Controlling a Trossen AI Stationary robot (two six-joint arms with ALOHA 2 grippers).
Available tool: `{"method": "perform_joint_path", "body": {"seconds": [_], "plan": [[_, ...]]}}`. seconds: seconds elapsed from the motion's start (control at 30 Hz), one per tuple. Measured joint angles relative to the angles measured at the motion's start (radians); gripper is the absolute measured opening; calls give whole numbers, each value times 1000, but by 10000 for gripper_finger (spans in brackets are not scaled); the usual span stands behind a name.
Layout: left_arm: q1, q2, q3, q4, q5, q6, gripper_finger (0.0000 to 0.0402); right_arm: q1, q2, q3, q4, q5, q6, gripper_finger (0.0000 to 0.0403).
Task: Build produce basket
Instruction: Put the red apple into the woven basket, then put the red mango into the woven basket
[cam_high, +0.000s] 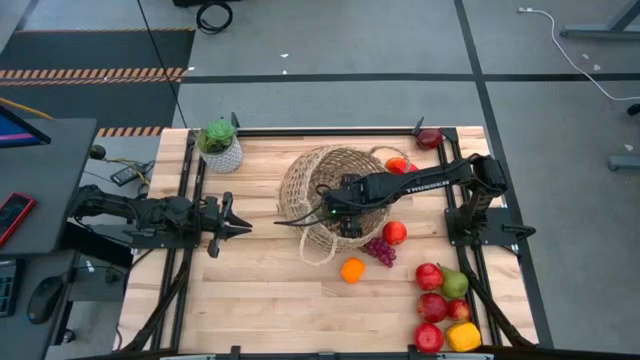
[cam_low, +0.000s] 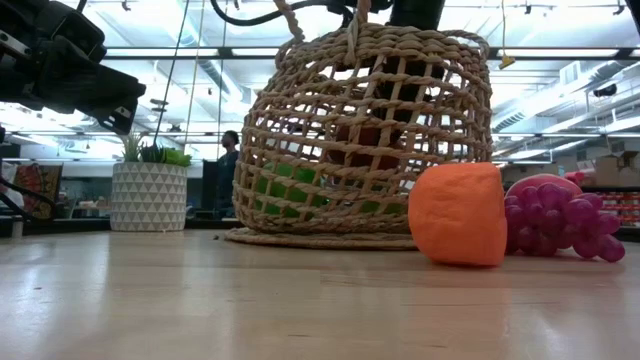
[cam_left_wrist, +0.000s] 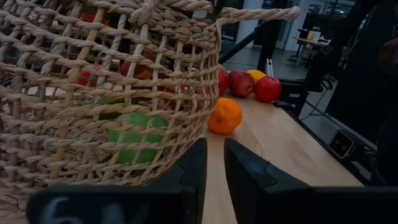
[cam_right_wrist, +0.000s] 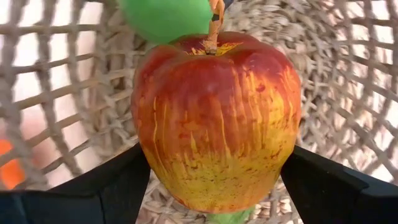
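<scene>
Now | right claw (cam_right_wrist: 211, 180) grasping red apple (cam_right_wrist: 214, 118) inside basket (cam_high: 310, 185) | lower it beside green fruit (cam_right_wrist: 165, 17) before you release | left claw (cam_left_wrist: 212, 168) slightly open, empty

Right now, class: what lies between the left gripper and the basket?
Nothing: in the high view only bare table separates the slightly open left gripper from the basket. The left wrist view agrees.

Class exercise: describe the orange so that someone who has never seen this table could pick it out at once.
Start at the big wicker basket mid-table. Just off its near rim, beside the purple grapes, sits the orange. It is the only plain orange piece; the fruit nearby is red, green, yellow or purple.
</scene>
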Motion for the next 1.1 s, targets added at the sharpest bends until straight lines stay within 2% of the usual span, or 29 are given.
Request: {"method": "perform_joint_path", "body": {"seconds": [0.13, 0.33, 0.7, 1.0, 1.1], "plan": [[0, 0, 0, 0, 0, 0, 62, -1, 0, 0, 1, -1, -32, 350], [0, 0, 0, 0, 0, 0, 56, -1, 0, 0, -1, -4, -40, 395], [0, 0, 0, 0, 0, 0, 60, -2, -49, 69, -98, -6, -31, 392], [0, 0, 0, 0, 0, 0, 60, -8, -184, 129, -94, -11, 19, 392], [0, 0, 0, 0, 0, 0, 63, -10, -256, 136, -62, -57, 36, 392]]}}
